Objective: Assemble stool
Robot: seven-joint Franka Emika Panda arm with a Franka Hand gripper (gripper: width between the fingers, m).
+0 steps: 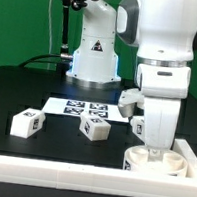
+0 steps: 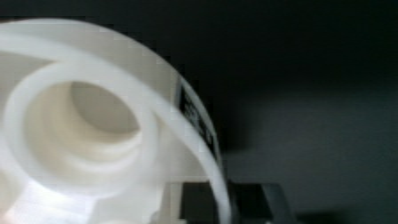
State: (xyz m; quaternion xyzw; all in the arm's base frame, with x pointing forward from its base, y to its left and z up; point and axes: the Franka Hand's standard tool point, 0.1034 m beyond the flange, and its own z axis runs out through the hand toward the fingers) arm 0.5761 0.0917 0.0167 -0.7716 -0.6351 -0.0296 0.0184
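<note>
Front rim bar [image 1: 57, 172]: a long white bar lying along the near edge of the black surface [image 1: 17, 86], well in front of the marker board [image 1: 85, 109].
Seat [image 1: 139, 160]: the thick white round disc, lying flat in front of the marker board and off toward the exterior view's right, tucked in the corner where the front rim bar meets a side bar [image 1: 192, 151].
Seat, close up [image 2: 71, 120]: it fills the left half of the wrist view, blurred, with a round recess sunk into its face.
Gripper [image 1: 163, 145]: pointing straight down at the seat and reaching its top, jaws brought together. Dark fingers [image 2: 258, 205] show beside the seat's pale edge. Whether they pinch anything, I cannot tell.
Leg one [image 1: 25, 123]: a tagged white block lying free on the surface, in front of the marker board toward the exterior view's left.
Leg two [image 1: 94, 129]: a like block, just in front of the marker board.
Third block [image 1: 132, 98]: tagged, by the marker board's right end in the exterior view, close against the arm [image 1: 164, 45]. Probably another leg.
</note>
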